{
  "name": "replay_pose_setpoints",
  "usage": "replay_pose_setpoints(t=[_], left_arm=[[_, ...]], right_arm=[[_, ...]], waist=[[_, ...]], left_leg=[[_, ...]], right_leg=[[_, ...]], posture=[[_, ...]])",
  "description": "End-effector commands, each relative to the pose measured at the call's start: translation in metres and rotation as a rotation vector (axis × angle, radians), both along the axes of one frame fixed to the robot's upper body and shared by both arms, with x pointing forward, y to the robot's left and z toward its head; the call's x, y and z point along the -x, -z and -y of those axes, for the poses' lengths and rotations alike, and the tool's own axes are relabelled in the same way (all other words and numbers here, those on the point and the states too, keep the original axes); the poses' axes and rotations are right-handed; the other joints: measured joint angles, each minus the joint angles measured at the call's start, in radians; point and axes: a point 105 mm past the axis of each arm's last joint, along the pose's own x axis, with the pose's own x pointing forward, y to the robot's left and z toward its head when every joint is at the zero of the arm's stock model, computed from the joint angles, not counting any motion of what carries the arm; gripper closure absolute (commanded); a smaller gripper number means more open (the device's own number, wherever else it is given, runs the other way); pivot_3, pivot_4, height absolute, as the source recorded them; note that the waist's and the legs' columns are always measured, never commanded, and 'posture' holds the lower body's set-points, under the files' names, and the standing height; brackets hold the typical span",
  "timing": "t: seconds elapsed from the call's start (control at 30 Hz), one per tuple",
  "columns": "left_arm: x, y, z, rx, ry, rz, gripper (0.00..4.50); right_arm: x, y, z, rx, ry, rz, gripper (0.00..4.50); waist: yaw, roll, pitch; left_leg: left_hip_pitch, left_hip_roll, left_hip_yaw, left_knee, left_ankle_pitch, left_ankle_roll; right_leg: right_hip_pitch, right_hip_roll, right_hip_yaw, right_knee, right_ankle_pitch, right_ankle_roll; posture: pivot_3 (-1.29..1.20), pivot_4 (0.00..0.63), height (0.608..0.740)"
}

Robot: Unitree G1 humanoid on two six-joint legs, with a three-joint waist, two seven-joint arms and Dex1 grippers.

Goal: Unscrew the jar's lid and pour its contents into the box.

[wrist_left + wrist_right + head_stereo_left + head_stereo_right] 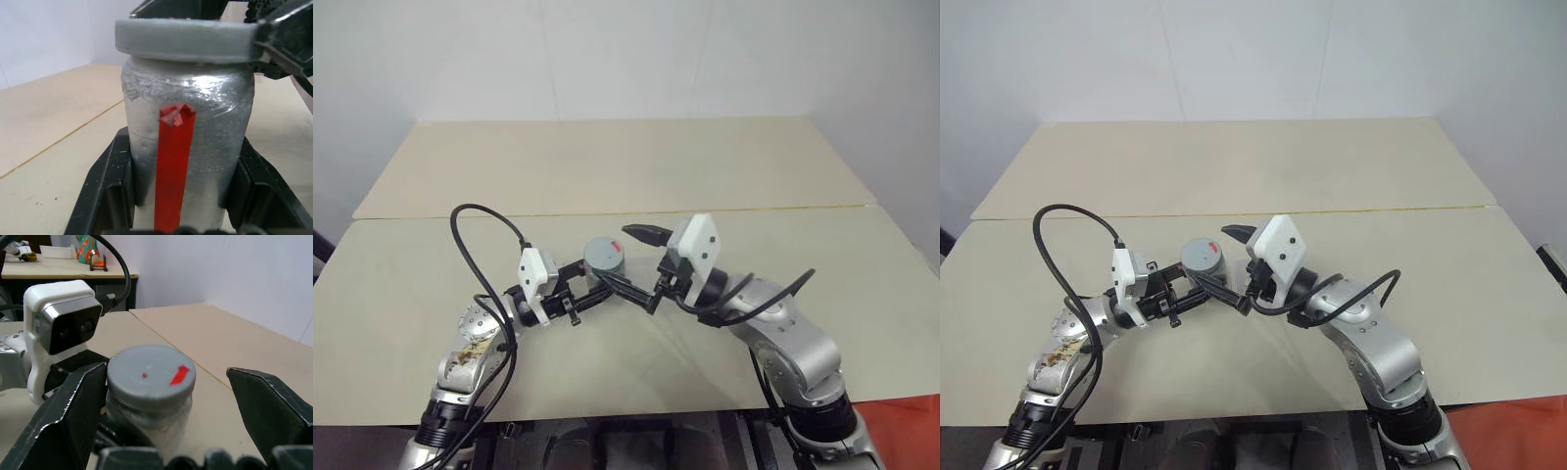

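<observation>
Held above the table [431, 284] in the left gripper's [590, 294] closed jaws, the small, stiff, slick-looking jar [188, 147] seemed light, its lid [150, 374] best pinched at the rim by the wide-open right gripper [628, 262].

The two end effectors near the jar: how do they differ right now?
The left end effector is shut on the jar, gripping its body; the right end effector is open, its fingers either side of the lid with a gap on one side. The left sits lower, the right higher. Both have black fingers.
</observation>
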Motion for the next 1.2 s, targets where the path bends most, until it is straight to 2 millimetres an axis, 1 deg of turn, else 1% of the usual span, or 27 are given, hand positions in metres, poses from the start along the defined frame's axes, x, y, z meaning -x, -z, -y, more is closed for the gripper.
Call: replay_pose_setpoints(t=[0.03,0.3,0.53,0.6,0.77,0.87,0.93,1.03,1.2], left_arm=[[0.002,-0.01,-0.001,-0.003,0.012,0.061,2.54],[0.002,-0.009,-0.002,-0.006,0.01,0.06,2.54],[0.001,-0.009,-0.002,-0.007,0.012,0.06,2.54],[0.001,-0.009,-0.002,-0.007,0.014,0.06,2.54],[0.001,-0.008,-0.002,-0.009,0.012,0.058,2.54],[0.003,-0.008,0.0,-0.006,0.015,0.059,2.54],[0.004,-0.009,0.001,-0.005,0.02,0.06,2.54],[0.005,-0.009,0.002,-0.004,0.027,0.061,2.54],[0.006,-0.011,0.004,-0.002,0.028,0.066,2.54]], right_arm=[[0.002,-0.013,0.01,-0.021,0.029,0.049,0.03],[0.001,-0.014,0.02,-0.015,0.053,0.047,0.03],[-0.001,-0.01,0.028,0.005,0.082,0.039,0.03],[0.004,-0.011,0.029,0.006,0.056,0.039,0.03],[0.018,-0.02,0.021,-0.022,-0.032,0.049,0.03],[0.026,-0.024,0.009,-0.04,-0.095,0.061,0.03],[0.023,-0.021,-0.001,-0.036,-0.105,0.065,0.03],[0.011,-0.018,-0.014,-0.019,-0.084,0.081,0.03],[-0.001,-0.024,-0.02,-0.03,-0.056,0.109,0.03]], waist=[[0.0,0.0,0.0],[0.001,0.0,0.0],[0.001,0.0,0.0],[0.001,0.0,0.0],[0.001,0.0,0.0],[0.0,0.0,0.0],[-0.001,0.0,0.0],[-0.003,0.0,0.0],[0.006,0.0,0.0]], left_leg=[[0.0,0.0,0.0,0.0,0.0,0.0],[0.0,0.0,0.0,0.0,0.0,0.0],[0.0,0.0,0.0,0.0,0.0,0.0],[0.0,0.0,0.0,0.0,0.0,0.0],[0.0,0.0,0.0,0.0,0.0,0.0],[0.0,0.0,0.0,0.0,0.0,0.0],[0.0,0.0,0.0,0.0,0.0,0.0],[0.001,0.0,0.0,0.0,0.0,0.0],[0.0,0.0,0.0,0.0,0.0,0.0]], right_leg=[[0.0,0.0,0.0,0.0,0.0,0.0],[0.0,0.0,0.0,0.0,0.0,0.0],[0.0,0.0,0.0,0.0,0.0,0.0],[0.0,0.0,0.0,0.0,0.0,0.0],[0.0,0.0,0.0,0.0,0.0,0.0],[0.0,0.0,0.0,0.0,0.0,0.0],[0.0,0.0,0.0,0.0,0.0,0.0],[0.0,0.0,0.001,0.0,0.0,0.0],[0.0,0.0,0.0,0.0,0.0,0.0]], posture=[[0.0,0.15,0.74],[0.0,0.15,0.74],[0.0,0.15,0.74],[0.0,0.15,0.74],[0.0,0.15,0.74],[0.0,0.15,0.74],[0.0,0.15,0.74],[0.0,0.15,0.74],[0.0,0.15,0.74]])
